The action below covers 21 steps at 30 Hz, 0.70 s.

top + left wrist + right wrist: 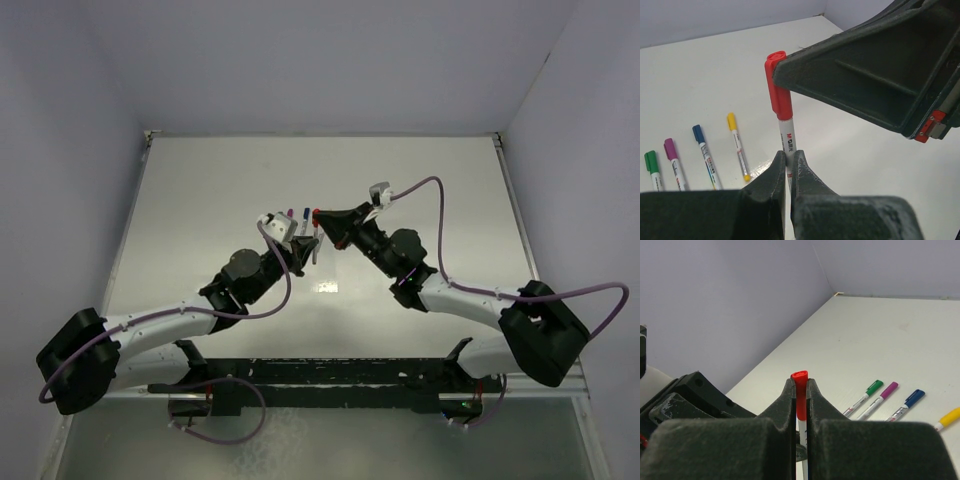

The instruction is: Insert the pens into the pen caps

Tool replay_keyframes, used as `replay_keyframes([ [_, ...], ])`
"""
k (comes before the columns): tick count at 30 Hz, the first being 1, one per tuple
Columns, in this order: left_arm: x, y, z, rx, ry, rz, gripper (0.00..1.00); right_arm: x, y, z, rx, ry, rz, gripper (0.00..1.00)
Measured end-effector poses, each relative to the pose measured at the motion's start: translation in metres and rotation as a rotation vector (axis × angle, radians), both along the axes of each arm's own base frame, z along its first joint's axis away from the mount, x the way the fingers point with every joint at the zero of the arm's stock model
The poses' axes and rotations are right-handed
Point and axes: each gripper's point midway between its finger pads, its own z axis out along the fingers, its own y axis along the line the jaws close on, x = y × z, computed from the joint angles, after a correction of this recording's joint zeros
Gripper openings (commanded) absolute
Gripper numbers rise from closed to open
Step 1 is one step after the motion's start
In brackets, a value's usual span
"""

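Right hand (800, 386) is clamped tight on the red cap (799, 392), two dark fingers (785, 407) pressing in from either side and the cap's end poking up just above their tips. Straight below the cap, the white pen (802, 440) runs down between the fingers. Out to the right of the cap, four capped pens lie side by side on the table (865, 335): green pen (871, 389) nearest, purple pen (886, 390), blue pen (912, 397), and yellow pen (949, 418) farthest, cut by the frame edge. Left of the cap, a dark arm part (695, 395) looms.

I see a glossy plastic cap (778, 85), a smooth pen (788, 141), the left gripper (788, 159) matt and grainy, the worktop (865, 150) smooth, faintly shiny.
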Motion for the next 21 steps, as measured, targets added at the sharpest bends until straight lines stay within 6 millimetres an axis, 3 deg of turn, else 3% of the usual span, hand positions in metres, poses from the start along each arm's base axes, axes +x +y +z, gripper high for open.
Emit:
replay_keyframes([
  [13, -0.004, -0.003, -0.005, -0.014, 0.043, -0.031, 0.00, -0.003, -0.005, 0.004, -0.086, -0.015, -0.041, 0.02],
  [18, -0.009, -0.007, -0.002, -0.052, 0.069, -0.058, 0.00, -0.007, -0.012, 0.012, -0.132, -0.024, -0.073, 0.33],
  [21, -0.006, -0.006, 0.001, -0.079, 0.071, -0.049, 0.00, -0.012, -0.019, 0.007, -0.184, -0.015, -0.090, 0.39],
])
